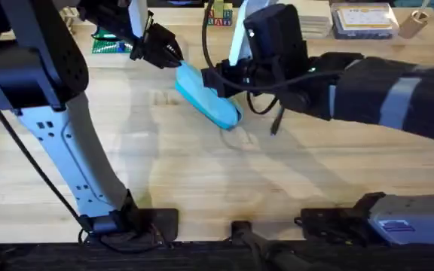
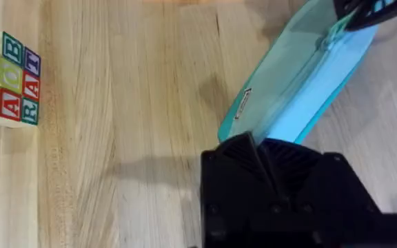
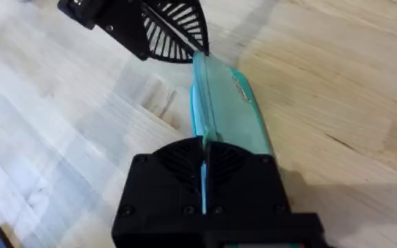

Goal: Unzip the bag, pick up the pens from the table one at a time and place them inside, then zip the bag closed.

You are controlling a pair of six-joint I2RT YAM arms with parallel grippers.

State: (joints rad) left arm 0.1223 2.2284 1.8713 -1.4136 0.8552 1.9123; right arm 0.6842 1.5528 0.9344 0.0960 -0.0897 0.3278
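The blue bag lay slanted on the table in the upper middle of the overhead frame, running from upper left down to lower right. The left tool was clenched on the bag's upper-left end, and the right tool was clenched on the zipper edge near the middle. Lettered wooden blocks stood at the left edge of the left wrist view

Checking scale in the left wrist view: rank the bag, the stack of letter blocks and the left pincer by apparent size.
1. Left pincer, largest, though inflated by nearness to the camera.
2. Bag.
3. Letter blocks, smallest.
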